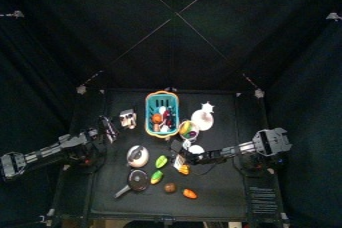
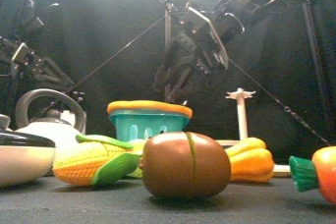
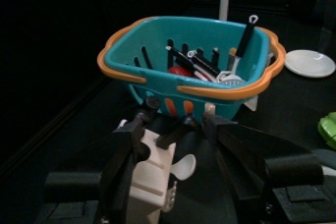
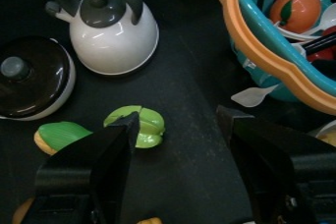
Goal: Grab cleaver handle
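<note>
I am working over the black table (image 1: 227, 190) with both arms. The teal, orange-rimmed basket (image 3: 197, 56) is standing just ahead of my left gripper (image 1: 118, 124), whose jaws are spreading wide and pinching nothing. My right gripper (image 4: 178, 120) is hovering equally wide apart and empty near the white kettle (image 4: 112, 27) and a round black lidded pot (image 4: 27, 71). A cream, slotted block is lying below my left jaws, untouched. A small green piece (image 4: 138, 125) is lying below my right jaws
</note>
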You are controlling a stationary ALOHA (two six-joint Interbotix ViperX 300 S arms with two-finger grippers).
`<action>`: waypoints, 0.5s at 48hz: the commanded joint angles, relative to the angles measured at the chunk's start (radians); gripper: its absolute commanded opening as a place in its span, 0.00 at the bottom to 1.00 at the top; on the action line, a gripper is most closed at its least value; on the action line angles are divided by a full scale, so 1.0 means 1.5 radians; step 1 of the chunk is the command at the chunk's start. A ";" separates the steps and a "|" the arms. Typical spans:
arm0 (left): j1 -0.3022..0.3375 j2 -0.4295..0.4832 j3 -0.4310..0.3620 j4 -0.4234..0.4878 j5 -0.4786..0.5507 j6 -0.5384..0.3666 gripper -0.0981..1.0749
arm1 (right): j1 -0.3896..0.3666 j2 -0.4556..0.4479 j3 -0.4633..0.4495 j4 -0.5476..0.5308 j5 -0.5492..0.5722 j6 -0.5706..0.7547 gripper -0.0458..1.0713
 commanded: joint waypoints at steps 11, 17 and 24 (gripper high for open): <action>0.008 0.001 -0.018 0.038 -0.037 0.001 0.84 | 0.001 -0.008 -0.008 -0.001 0.000 0.001 0.89; 0.015 0.001 -0.034 0.069 -0.034 0.003 0.84 | 0.001 -0.007 -0.008 0.000 0.001 0.001 0.89; 0.029 0.001 -0.032 0.132 -0.010 0.013 0.84 | 0.001 -0.003 -0.008 0.001 -0.002 0.001 0.89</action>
